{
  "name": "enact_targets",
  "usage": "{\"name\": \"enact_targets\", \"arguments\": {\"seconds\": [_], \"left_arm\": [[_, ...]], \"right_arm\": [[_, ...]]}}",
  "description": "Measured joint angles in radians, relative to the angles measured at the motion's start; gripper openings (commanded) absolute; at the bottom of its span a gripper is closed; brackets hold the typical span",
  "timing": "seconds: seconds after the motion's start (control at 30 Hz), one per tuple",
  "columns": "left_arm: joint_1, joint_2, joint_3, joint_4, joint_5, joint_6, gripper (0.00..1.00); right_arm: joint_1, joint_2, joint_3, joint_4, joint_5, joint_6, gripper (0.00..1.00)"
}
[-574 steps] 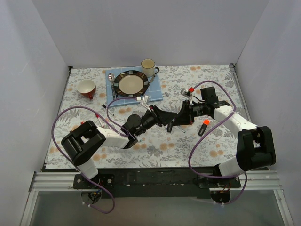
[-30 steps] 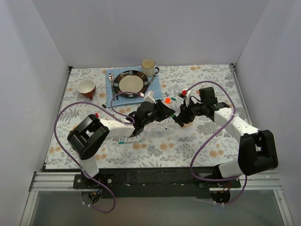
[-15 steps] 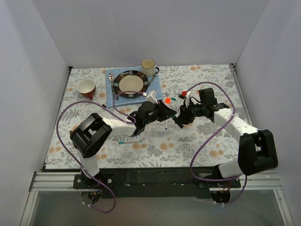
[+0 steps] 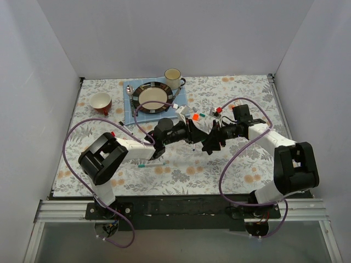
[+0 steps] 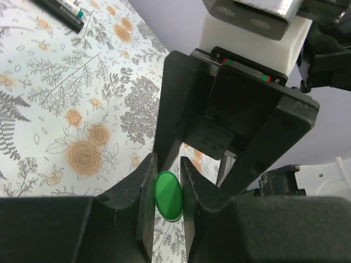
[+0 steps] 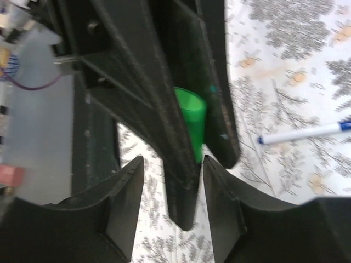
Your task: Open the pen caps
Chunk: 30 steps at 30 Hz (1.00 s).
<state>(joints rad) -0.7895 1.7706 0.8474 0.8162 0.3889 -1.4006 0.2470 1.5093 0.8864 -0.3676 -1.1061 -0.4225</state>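
Observation:
My left gripper (image 4: 199, 133) (image 5: 167, 189) is shut on a green pen cap (image 5: 167, 196), whose round end shows between its fingers. In the right wrist view the cap (image 6: 190, 118) is a short green cylinder pinched by those fingers; a black barrel is attached. My right gripper (image 4: 210, 143) (image 6: 173, 192) is open and faces the left one head-on, the pen's black barrel standing between its jaws. Loose orange (image 4: 194, 116) and teal (image 4: 218, 110) caps lie behind the grippers. A white pen (image 6: 304, 133) with a blue end lies on the cloth.
A black marker (image 5: 59, 7) lies on the floral cloth. A teal-ended pen (image 4: 146, 164) lies near the left arm. A plate (image 4: 143, 87) on a blue napkin, a mug (image 4: 174, 76) and a red bowl (image 4: 101, 102) stand at the back left. Purple cables loop beside both arms.
My left gripper and my right gripper have both come down slightly, and the two still meet at the table's centre.

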Motion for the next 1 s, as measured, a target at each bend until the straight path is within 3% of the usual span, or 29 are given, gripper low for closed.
{"name": "enact_targets", "arguments": {"seconds": [0.27,0.3,0.6,0.8,1.0], "left_arm": [[0.015,-0.001,-0.015,0.111,0.102,0.043,0.00],[0.016,-0.001,-0.021,0.129,0.106,0.040,0.00],[0.069,-0.026,-0.054,0.215,0.150,0.014,0.00],[0.190,-0.026,0.177,0.011,0.306,0.005,0.00],[0.389,-0.041,0.399,0.031,0.134,0.027,0.00]], "right_arm": [[-0.023,0.034,0.002,0.003,-0.186,0.004,0.13],[-0.023,0.039,0.002,0.004,-0.203,0.006,0.02],[-0.011,0.042,0.006,0.105,-0.264,0.056,0.01],[-0.007,0.040,0.064,0.204,-0.254,0.075,0.01],[0.024,0.037,0.010,0.066,-0.251,0.046,0.01]]}}
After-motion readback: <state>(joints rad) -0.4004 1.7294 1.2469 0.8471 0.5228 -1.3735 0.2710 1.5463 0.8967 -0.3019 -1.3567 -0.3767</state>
